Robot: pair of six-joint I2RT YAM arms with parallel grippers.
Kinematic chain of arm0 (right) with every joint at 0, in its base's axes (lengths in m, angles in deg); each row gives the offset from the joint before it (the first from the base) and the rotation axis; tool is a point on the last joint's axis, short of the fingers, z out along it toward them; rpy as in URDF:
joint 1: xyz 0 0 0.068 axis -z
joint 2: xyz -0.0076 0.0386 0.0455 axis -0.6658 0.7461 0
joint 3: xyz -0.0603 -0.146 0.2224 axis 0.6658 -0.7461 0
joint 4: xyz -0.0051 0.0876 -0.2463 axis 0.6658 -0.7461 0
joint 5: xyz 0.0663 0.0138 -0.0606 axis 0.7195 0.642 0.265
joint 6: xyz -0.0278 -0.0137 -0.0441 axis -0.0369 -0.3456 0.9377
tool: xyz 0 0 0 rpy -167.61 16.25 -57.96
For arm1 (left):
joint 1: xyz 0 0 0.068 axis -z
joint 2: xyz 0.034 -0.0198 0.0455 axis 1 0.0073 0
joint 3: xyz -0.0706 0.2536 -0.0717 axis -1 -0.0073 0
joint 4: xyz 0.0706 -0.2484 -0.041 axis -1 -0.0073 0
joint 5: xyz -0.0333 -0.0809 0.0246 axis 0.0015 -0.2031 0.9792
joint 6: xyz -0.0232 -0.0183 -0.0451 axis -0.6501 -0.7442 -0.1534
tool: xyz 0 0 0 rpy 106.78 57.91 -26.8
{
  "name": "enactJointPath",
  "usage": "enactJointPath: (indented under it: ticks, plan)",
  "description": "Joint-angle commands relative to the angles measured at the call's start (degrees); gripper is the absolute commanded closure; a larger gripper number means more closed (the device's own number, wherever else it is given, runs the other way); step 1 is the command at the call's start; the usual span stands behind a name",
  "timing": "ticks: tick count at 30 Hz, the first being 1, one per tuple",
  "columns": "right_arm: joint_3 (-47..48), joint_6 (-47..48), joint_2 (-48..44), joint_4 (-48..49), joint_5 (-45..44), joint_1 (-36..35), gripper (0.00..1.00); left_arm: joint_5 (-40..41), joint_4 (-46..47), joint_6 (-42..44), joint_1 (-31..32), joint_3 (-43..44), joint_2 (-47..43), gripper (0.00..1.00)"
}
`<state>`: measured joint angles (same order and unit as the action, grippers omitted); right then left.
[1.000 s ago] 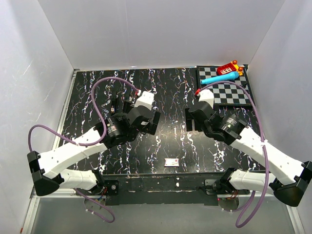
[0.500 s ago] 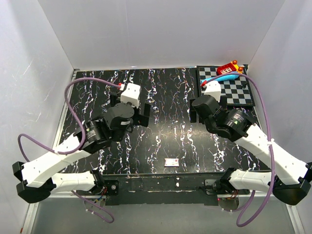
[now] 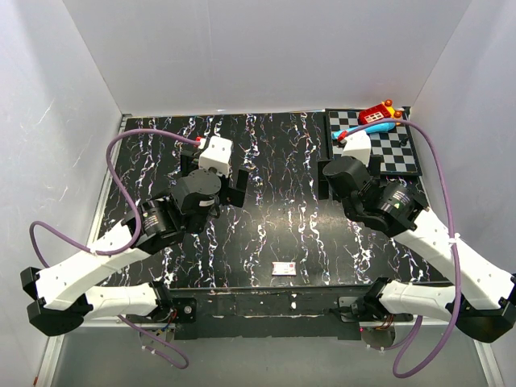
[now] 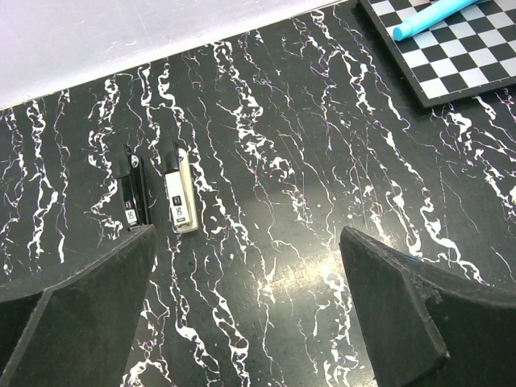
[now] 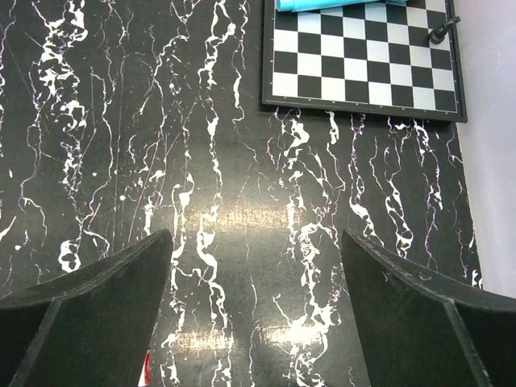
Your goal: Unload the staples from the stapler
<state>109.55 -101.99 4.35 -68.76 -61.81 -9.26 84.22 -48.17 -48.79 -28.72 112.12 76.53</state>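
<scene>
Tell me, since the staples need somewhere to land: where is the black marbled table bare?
Bare: the black marbled table between the open left gripper and open right gripper, and the far strip from the grey-silver metal stapler to the black-and-white chessboard. Crowded: the chessboard's far edge, with a turquoise cylinder and red toy.

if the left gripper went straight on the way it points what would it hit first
The left gripper probably meets the white back wall first; the small grey-silver metal stapler lies off to one side.
</scene>
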Motion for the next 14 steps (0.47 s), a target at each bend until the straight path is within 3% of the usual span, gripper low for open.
enactJointPath:
  ticks: [1, 14]
  plan:
    - [2.02, 0.60, -1.02, 2.46, -2.84, 0.29, 0.07, 1.73, 1.97, 0.75, -0.22, 0.75, -0.22, 0.02]
    - [-0.01, 2.88, -2.78, 6.22, -5.47, 0.29, 0.06, 2.00, 5.84, 3.65, -0.30, 1.01, -0.21, 0.02]
